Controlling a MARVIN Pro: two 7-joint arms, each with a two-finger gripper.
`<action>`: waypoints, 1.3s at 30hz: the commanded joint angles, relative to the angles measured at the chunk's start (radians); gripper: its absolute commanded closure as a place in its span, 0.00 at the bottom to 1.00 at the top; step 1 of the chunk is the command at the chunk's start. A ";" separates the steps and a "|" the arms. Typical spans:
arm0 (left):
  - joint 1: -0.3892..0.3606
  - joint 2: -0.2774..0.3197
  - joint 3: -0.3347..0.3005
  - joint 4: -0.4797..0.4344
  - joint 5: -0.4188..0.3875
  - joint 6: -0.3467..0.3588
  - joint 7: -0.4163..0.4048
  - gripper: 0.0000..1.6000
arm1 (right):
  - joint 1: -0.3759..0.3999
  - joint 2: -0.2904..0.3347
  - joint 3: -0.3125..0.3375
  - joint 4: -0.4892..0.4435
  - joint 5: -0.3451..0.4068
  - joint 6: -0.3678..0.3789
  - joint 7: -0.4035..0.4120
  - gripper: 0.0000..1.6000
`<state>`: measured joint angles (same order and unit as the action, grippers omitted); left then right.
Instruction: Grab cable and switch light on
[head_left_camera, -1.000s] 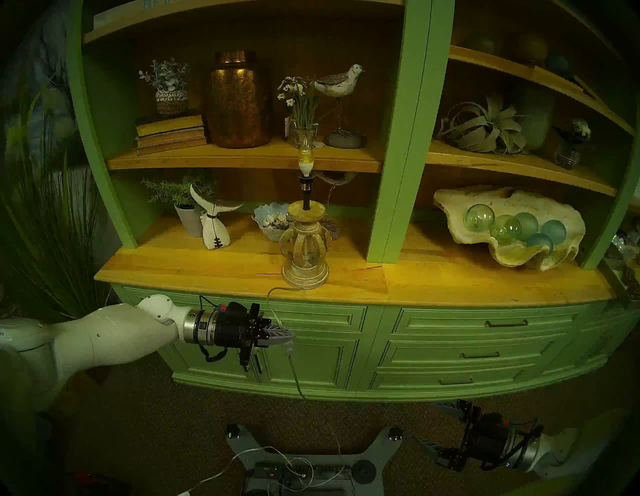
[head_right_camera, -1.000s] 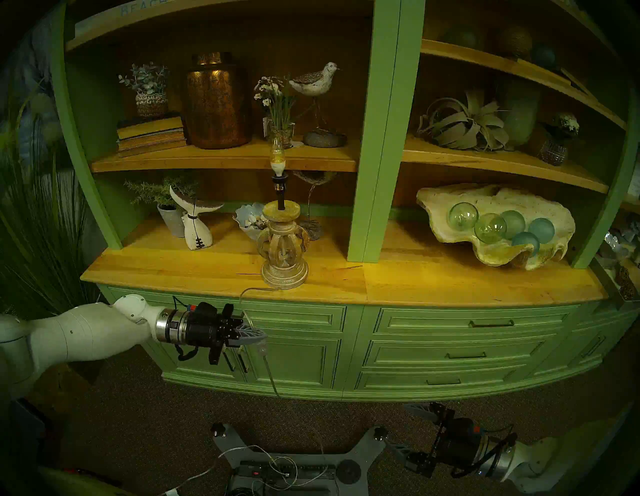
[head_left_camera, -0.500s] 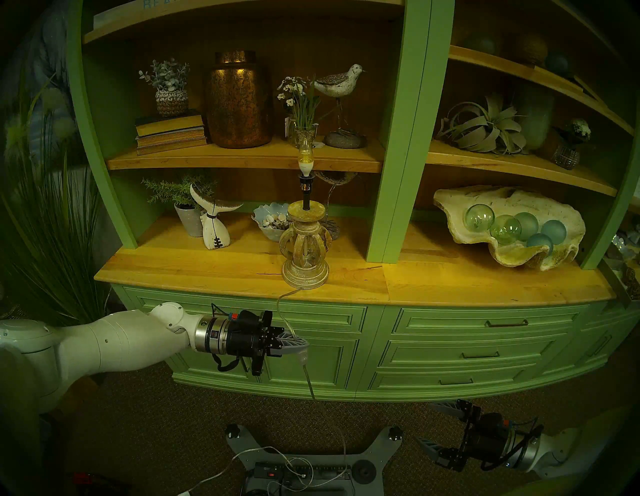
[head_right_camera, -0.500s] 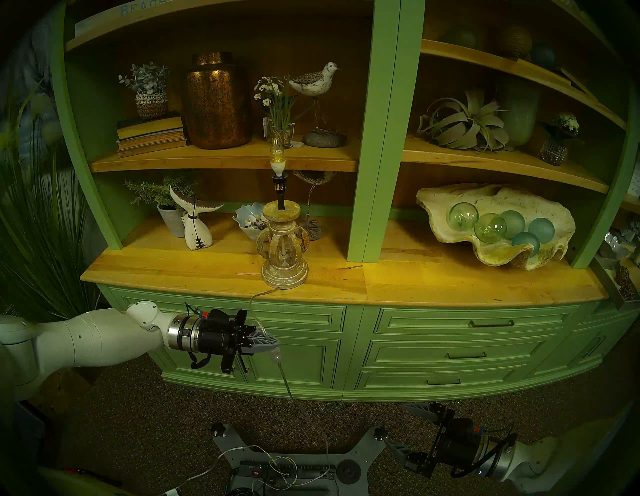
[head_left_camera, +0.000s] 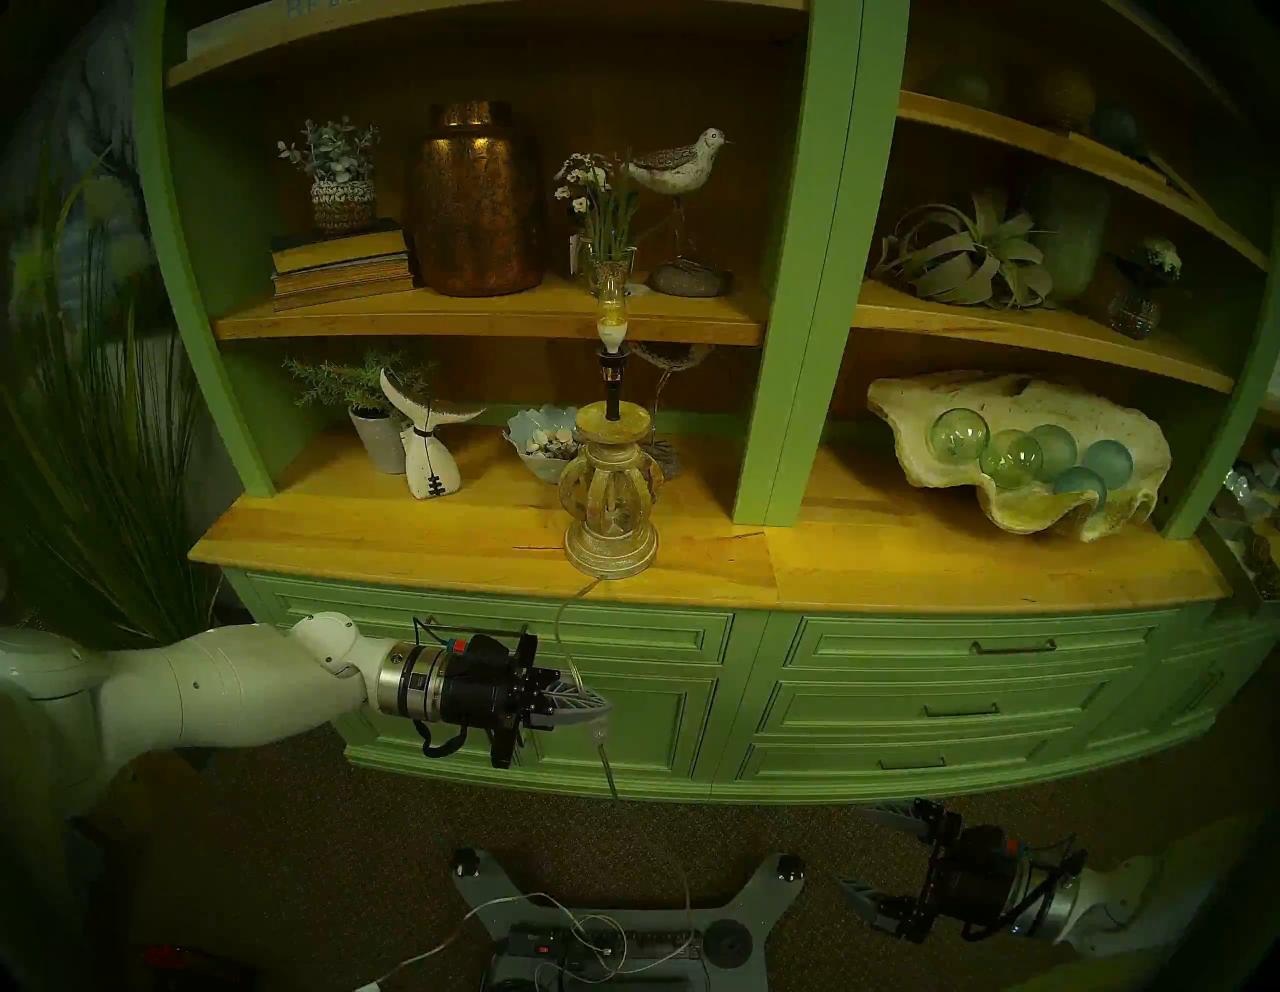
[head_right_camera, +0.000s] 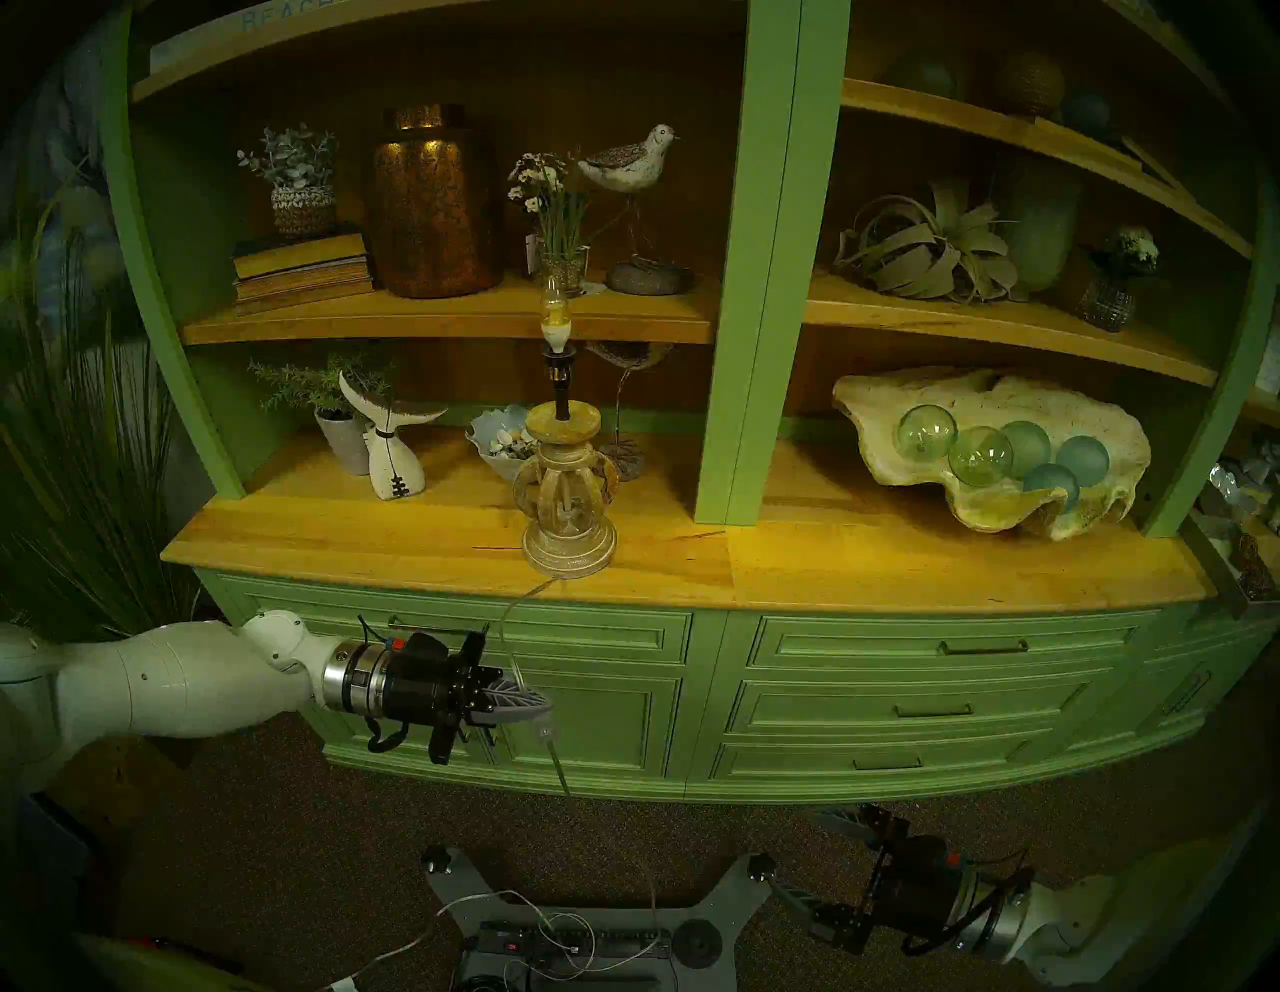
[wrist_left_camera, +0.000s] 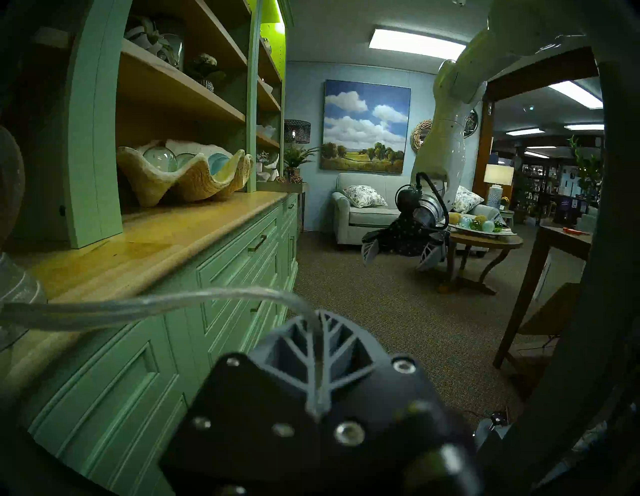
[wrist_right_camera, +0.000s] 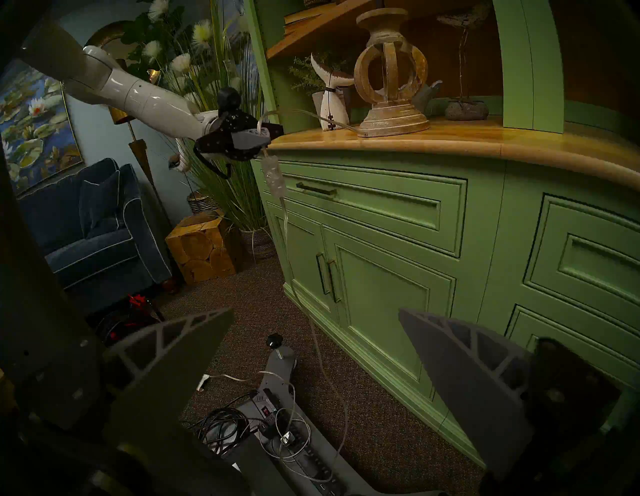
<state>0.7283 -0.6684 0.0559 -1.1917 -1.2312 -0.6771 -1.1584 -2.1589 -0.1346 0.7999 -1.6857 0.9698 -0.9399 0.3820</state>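
The light (head_left_camera: 611, 499) stands on the wooden counter (head_left_camera: 388, 537), with an openwork wooden base, a black stem and a bare bulb (head_left_camera: 611, 315). The clear cable (head_left_camera: 562, 616) leaves its base, drops over the counter edge and runs down to the floor. My left gripper (head_left_camera: 597, 705) is shut on the cable just above the clear switch lump (head_left_camera: 601, 731). The left wrist view shows the cable (wrist_left_camera: 173, 304) entering the shut fingers (wrist_left_camera: 294, 341). My right gripper (head_left_camera: 852, 846) is open and empty, low at the right. The right wrist view shows the lump (wrist_right_camera: 273, 176) hanging below the left gripper (wrist_right_camera: 258, 138).
Green drawers and doors (head_left_camera: 956, 693) face me under the counter. A power strip (head_left_camera: 602, 942) with tangled cords sits on my base on the carpet. A white cord (head_left_camera: 415, 959) trails left. A shell bowl of glass balls (head_left_camera: 900, 415) sits on the counter at right.
My left gripper has moved to the right and then toward me a little, carrying the cable and its switch lump with it. The right arm has not moved.
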 joint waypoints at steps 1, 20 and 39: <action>-0.057 0.003 0.009 -0.019 -0.013 -0.019 -0.102 1.00 | 0.002 0.005 0.003 -0.011 0.001 -0.005 0.000 0.00; -0.097 0.007 0.075 -0.032 -0.021 -0.044 -0.066 1.00 | 0.002 0.005 0.003 -0.011 0.001 -0.005 0.000 0.00; -0.102 0.006 0.082 -0.029 -0.022 -0.050 -0.070 1.00 | 0.189 -0.095 0.126 -0.137 -0.087 0.214 0.130 0.00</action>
<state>0.6617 -0.6592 0.1493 -1.2142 -1.2381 -0.7200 -1.1136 -2.0517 -0.1846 0.8816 -1.7751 0.9068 -0.7688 0.4817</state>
